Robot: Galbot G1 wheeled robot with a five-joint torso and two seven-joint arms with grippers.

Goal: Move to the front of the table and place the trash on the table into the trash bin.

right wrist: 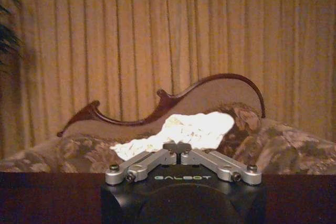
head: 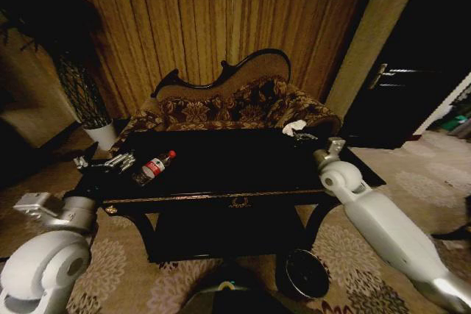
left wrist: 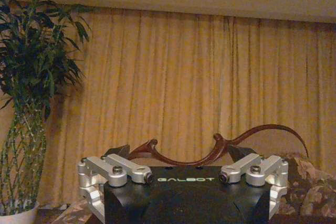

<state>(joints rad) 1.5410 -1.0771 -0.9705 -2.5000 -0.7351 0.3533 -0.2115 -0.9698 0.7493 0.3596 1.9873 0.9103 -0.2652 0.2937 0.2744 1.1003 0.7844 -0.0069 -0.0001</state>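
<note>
A clear bottle with a red cap and a red-white label lies on its side at the left of the black glossy table. Just left of the bottle, my left gripper hovers over the table's left end; in the left wrist view this gripper is open, with nothing between its fingers. A crumpled white paper scrap is held in the air above the table's back right edge. There my right gripper has its fingertips pressed together on the scrap. The dark round trash bin stands on the carpet below the table's front right.
A floral sofa with a curved dark frame stands right behind the table, in front of gold curtains. A tall plant in a white pot stands at the back left, and a dark door is at the right. Patterned carpet covers the floor.
</note>
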